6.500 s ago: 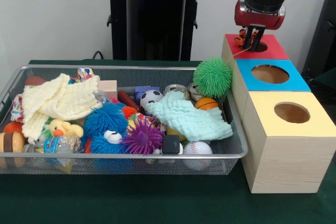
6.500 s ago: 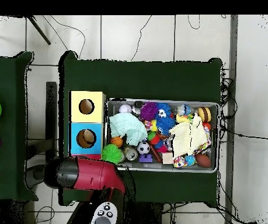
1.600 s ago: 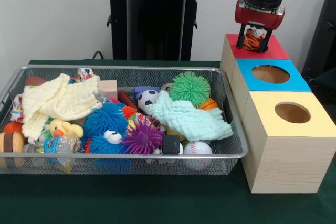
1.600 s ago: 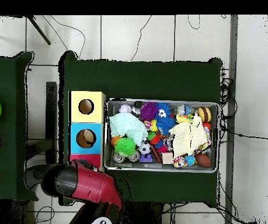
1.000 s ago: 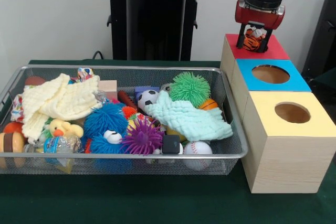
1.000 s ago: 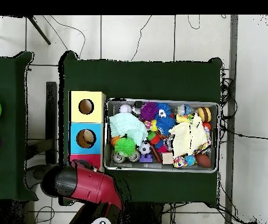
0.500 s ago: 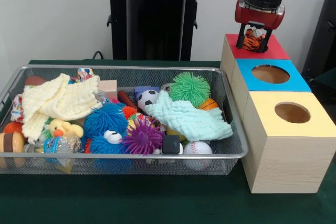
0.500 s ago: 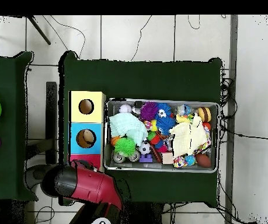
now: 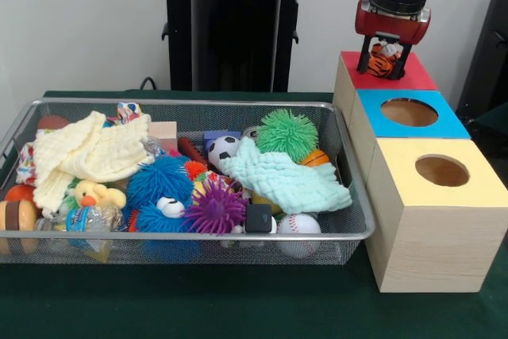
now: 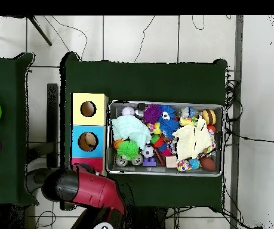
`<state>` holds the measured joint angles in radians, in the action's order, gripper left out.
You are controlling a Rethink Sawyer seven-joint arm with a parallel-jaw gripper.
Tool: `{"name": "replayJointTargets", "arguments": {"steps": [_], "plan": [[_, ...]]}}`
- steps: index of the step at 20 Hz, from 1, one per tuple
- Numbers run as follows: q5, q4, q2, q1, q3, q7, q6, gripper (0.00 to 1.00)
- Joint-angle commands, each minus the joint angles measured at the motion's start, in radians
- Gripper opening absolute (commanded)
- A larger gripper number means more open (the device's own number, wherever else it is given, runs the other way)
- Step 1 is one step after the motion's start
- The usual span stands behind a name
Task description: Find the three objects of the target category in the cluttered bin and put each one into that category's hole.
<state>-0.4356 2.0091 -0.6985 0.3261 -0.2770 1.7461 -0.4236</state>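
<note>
**Q:** Start with what is closest in the front view.

**A:** Closest is the yellow-topped box (image 9: pixel 438 220) at about four o'clock. Left of it is the wire bin (image 9: pixel 182 237), still heaped: a white baseball (image 9: pixel 299 224) against the near wall, a purple spiky ball (image 9: pixel 214 206), a blue fuzzy toy (image 9: pixel 161 184), a mint cloth (image 9: pixel 284 179) and a green spiky ball (image 9: pixel 287 134) toward the back. Beyond the yellow box comes the blue-topped box (image 9: pixel 409 119), then the red-topped box (image 9: pixel 384 75) at about one o'clock.

**Q:** And you?

**A:** My gripper (image 9: pixel 384 55) hangs over the red box. My fingers are closed on a small orange, black-striped tiger toy (image 9: pixel 382 59), which fills the gap between them. The overhead view shows only my red arm (image 10: pixel 88 188) covering that box.

**Q:** How do you do this drop well?

**A:** I cannot see the red box's hole, since the toy and my fingers hide it. I judge I should centre the toy over the opening, lower it close to the lid, then open wide enough that the soft body falls clear instead of snagging on a finger or landing on the rim. After that I'd lift straight up before swinging toward the bin.
</note>
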Motion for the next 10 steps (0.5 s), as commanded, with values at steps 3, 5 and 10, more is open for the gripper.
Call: {"name": "replayJointTargets", "arguments": {"steps": [3,5,10], "plan": [[-0.016,-0.070,0.059,-0.003,0.050,0.245,-0.084,1.00],[-0.013,-0.073,0.057,-0.002,0.046,0.245,-0.094,1.00],[-0.012,-0.079,0.051,-0.003,0.042,0.244,-0.107,1.00]]}}
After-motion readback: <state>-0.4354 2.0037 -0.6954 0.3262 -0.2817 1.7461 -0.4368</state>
